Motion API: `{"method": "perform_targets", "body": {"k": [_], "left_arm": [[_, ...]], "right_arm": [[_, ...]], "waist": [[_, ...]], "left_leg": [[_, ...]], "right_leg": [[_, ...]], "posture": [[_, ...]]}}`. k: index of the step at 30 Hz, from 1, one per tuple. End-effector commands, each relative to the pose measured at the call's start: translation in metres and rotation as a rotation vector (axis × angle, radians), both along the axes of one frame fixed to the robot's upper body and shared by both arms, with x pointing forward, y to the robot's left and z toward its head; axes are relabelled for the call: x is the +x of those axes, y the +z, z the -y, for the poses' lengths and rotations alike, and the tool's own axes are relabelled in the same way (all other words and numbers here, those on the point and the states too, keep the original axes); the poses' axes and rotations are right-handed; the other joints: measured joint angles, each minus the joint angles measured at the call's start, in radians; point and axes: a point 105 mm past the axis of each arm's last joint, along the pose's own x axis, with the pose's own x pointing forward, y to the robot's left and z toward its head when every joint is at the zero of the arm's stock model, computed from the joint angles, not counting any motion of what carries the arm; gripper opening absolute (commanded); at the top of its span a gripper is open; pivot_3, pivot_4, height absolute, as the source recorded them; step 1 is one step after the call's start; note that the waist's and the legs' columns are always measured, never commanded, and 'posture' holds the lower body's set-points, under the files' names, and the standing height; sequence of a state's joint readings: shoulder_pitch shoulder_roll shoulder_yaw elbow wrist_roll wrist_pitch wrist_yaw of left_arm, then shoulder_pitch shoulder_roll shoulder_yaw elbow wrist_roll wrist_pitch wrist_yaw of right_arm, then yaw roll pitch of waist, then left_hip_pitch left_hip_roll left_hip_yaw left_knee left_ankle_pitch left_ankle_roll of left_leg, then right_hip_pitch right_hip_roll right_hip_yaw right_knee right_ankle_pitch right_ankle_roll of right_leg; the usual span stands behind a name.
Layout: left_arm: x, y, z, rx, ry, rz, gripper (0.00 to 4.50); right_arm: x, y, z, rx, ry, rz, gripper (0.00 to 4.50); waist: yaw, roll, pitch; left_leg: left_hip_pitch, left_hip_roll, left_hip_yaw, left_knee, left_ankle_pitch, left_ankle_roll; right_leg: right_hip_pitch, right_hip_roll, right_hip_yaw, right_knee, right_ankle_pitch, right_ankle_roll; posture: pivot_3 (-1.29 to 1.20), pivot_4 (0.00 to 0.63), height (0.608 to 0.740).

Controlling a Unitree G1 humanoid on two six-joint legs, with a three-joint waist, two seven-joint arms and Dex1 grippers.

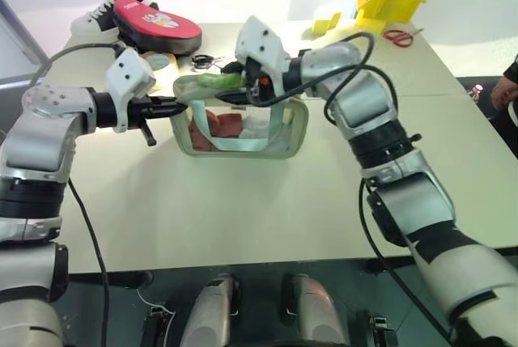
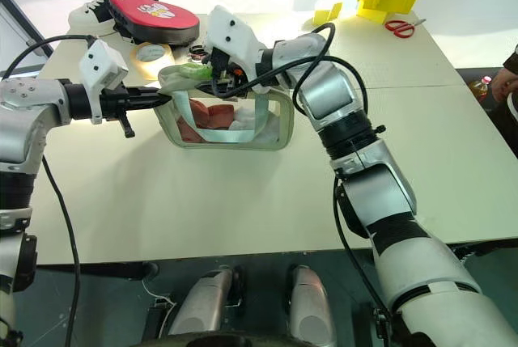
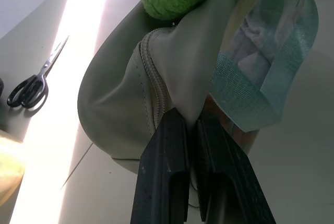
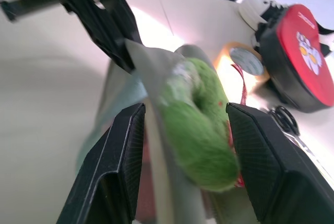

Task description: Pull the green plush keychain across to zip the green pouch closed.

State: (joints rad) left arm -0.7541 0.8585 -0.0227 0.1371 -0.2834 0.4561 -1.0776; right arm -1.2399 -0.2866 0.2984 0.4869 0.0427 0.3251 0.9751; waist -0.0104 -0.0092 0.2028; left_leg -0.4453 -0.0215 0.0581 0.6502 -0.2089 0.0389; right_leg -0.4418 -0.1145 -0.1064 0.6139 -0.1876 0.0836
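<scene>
One boxy pale sage-green fabric pouch [image 1: 240,124] with clear plastic side windows stands on the cream desk [image 1: 243,209] just above the middle of the left eye view, reddish and white contents showing through its near window and one pale teal strap hanging down that window. One small lime-green fuzzy plush keychain [image 4: 201,127] lies along the top of the pouch, toward its left end in the head views. The left pincer [image 3: 190,130], reaching in from the left edge of the frame, has its two black fingers pressed together on the fabric at the pouch's left end, right beside the zipper seam. The right pincer [image 4: 185,130], coming in from the right over the pouch top, has its two fingers apart with the keychain between them; the wrist view leaves a gap only on the left side, and the right finger is already against the plush. At the upper left of the frame lie one red-and-black oval pad [image 1: 158,27], one white-and-black shoe [image 1: 101,11] behind it, one roll of tape [image 1: 159,61] and one pair of black scissors [image 1: 204,61] just behind the pouch. At the upper right sit one yellow bin [image 1: 391,1], one small yellow block [image 1: 326,22] and one pair of red-handled scissors [image 1: 397,36].
</scene>
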Motion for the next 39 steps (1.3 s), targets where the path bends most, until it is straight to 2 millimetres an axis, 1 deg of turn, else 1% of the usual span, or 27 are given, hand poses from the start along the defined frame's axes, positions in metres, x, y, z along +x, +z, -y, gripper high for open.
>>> {"method": "perform_targets", "body": {"k": [1,4,5,8,10,13,16,18,20,23,26,32,35,37,38,39], "left_arm": [[-0.004,0.021,0.003,-0.004,-0.01,0.071,0.0],[-0.004,0.019,0.002,-0.009,-0.003,0.066,0.0],[-0.004,0.018,0.001,-0.009,-0.002,0.064,0.0],[-0.003,0.016,0.002,-0.012,0.0,0.061,0.0],[-0.003,0.016,0.003,-0.015,-0.002,0.06,0.0],[-0.003,0.015,0.003,-0.016,-0.004,0.057,0.0],[-0.004,0.014,0.001,-0.014,-0.001,0.054,0.0],[-0.003,0.014,0.0,-0.014,0.0,0.052,0.0],[-0.002,0.013,0.0,-0.014,0.0,0.049,0.0],[0.001,0.012,0.002,-0.015,-0.006,0.049,0.0],[0.003,0.013,0.004,-0.013,-0.015,0.051,0.0],[0.001,0.013,0.003,-0.007,-0.019,0.046,0.0],[-0.002,0.011,0.001,-0.005,-0.016,0.037,0.0],[-0.002,0.009,0.001,-0.003,-0.014,0.034,0.0],[-0.003,0.009,0.0,-0.002,-0.013,0.033,0.0],[-0.003,0.009,0.0,-0.002,-0.013,0.032,0.0]], "right_arm": [[-0.001,0.023,-0.001,0.023,0.011,0.081,1.68],[-0.005,0.031,0.001,0.048,0.029,0.074,0.25],[-0.007,0.034,0.001,0.062,0.038,0.064,0.11],[-0.01,0.045,0.008,0.095,0.03,0.045,0.11],[-0.008,0.051,0.022,0.109,-0.012,0.04,0.11],[-0.003,0.058,0.056,0.113,-0.121,0.047,0.11],[-0.003,0.06,0.09,0.097,-0.219,0.052,0.11],[-0.005,0.059,0.104,0.099,-0.263,0.039,0.11],[-0.005,0.056,0.113,0.106,-0.297,0.026,0.11],[-0.005,0.051,0.119,0.11,-0.33,0.014,0.11],[-0.004,0.044,0.133,0.091,-0.388,0.013,0.11],[-0.003,0.016,0.186,-0.089,-0.581,0.094,0.11],[-0.003,0.001,0.205,-0.157,-0.647,0.115,0.11],[-0.002,-0.01,0.214,-0.188,-0.682,0.12,0.11],[-0.002,-0.016,0.216,-0.19,-0.691,0.113,0.11],[-0.002,-0.03,0.212,-0.177,-0.686,0.075,0.11]], "waist": [[-0.003,0.0,0.0],[-0.005,0.0,0.0],[-0.005,0.0,0.0],[-0.003,0.0,0.0],[-0.002,0.0,0.0],[0.0,0.0,0.0],[0.005,0.0,0.0],[0.001,0.0,0.0],[-0.005,0.0,0.0],[-0.009,0.001,0.0],[-0.003,0.001,0.0],[0.016,0.0,0.0],[0.015,0.0,0.0],[0.014,0.0,0.0],[0.015,0.0,0.0],[0.015,0.0,0.0]], "left_leg": [[0.0,0.0,0.0,0.0,0.0,0.0],[0.0,0.0,0.0,0.0,0.0,0.0],[0.0,0.001,0.0,0.0,0.0,0.0],[0.0,0.001,0.0,0.0,0.0,0.0],[0.0,0.001,0.0,0.0,0.0,0.0],[0.0,0.0,0.0,0.0,0.0,0.0],[-0.001,0.0,-0.001,0.0,0.0,0.0],[0.0,0.0,0.0,0.0,0.0,0.0],[0.001,0.001,0.0,-0.001,0.0,0.0],[0.002,0.002,0.001,-0.001,0.0,0.0],[0.001,0.002,0.001,-0.001,0.0,-0.001],[0.0,0.0,0.002,0.0,-0.002,0.003],[0.0,0.0,0.003,0.0,-0.002,0.003],[0.0,0.0,0.003,0.0,-0.002,0.003],[0.0,0.001,0.003,0.0,-0.002,0.003],[0.0,0.001,0.003,0.0,-0.002,0.003]], "right_leg": [[0.0,0.0,0.0,0.0,0.0,0.0],[0.0,0.001,0.0,0.0,0.0,0.0],[0.0,0.001,0.0,0.0,0.0,0.0],[0.0,0.001,0.0,0.0,0.0,0.0],[0.0,0.001,0.0,0.0,0.0,0.0],[0.0,0.001,0.0,0.0,0.0,0.0],[0.0,0.0,0.0,0.0,0.0,0.0],[0.0,0.0,0.0,-0.001,0.0,0.0],[0.0,0.0,0.0,-0.001,0.0,0.0],[-0.001,0.001,0.001,0.0,0.0,0.0],[-0.001,0.001,0.001,0.001,0.0,0.0],[0.0,-0.003,0.0,-0.001,0.0,0.0],[0.0,-0.003,0.0,-0.002,0.0,0.0],[0.0,-0.003,0.0,-0.002,0.0,0.0],[0.0,-0.003,0.0,-0.001,0.0,0.0],[0.0,-0.003,0.0,-0.001,0.0,0.0]], "posture": [[0.0,0.15,0.74],[0.0,0.15,0.74],[0.0,0.15,0.74],[0.0,0.15,0.74],[0.0,0.15,0.74],[0.0,0.15,0.74],[0.0,0.15,0.74],[0.0,0.15,0.74],[0.0,0.15,0.74],[0.0,0.15,0.74],[0.0,0.15,0.74],[0.0,0.15,0.74],[0.0,0.15,0.74],[0.0,0.15,0.74],[0.0,0.15,0.74],[0.0,0.15,0.74]]}}
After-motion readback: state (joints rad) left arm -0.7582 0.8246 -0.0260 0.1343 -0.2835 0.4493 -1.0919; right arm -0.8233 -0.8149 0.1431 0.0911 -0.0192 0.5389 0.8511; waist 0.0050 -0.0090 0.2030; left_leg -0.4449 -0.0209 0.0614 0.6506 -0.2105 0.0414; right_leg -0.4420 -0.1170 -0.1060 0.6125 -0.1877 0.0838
